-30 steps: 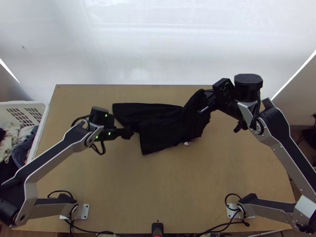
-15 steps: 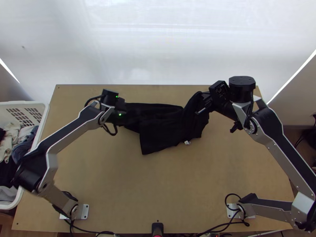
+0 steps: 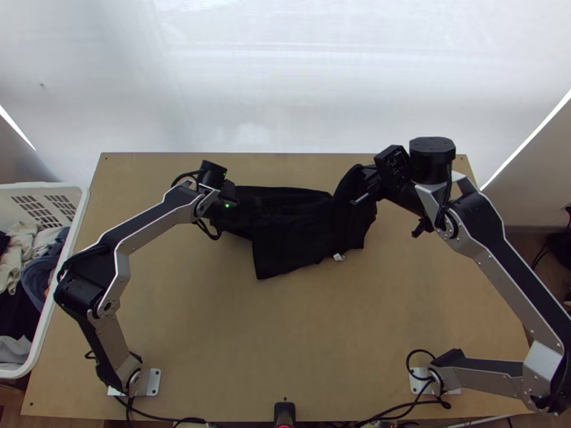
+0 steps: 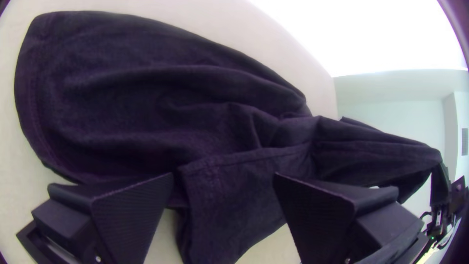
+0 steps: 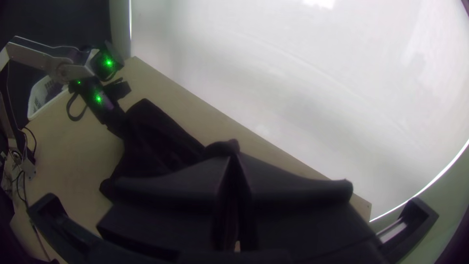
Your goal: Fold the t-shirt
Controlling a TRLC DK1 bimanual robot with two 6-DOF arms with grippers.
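Left claw (image 3: 232, 202) now farther forward, over the left end of the t-shirt (image 3: 289, 242), right claw (image 3: 364, 197) slightly inward

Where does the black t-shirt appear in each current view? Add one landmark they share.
Top view: black t-shirt, bunched beyond mid-table.
Left wrist view: t-shirt beyond and between the left gripper's parted fingers.
Right wrist view: t-shirt stretching from the right gripper towards the left one.
Shared landmark: the raised end, held by the right gripper.

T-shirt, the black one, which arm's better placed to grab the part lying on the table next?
Left, I'd judge: the left gripper is open over that part of the t-shirt, while the right gripper is shut on a raised part.
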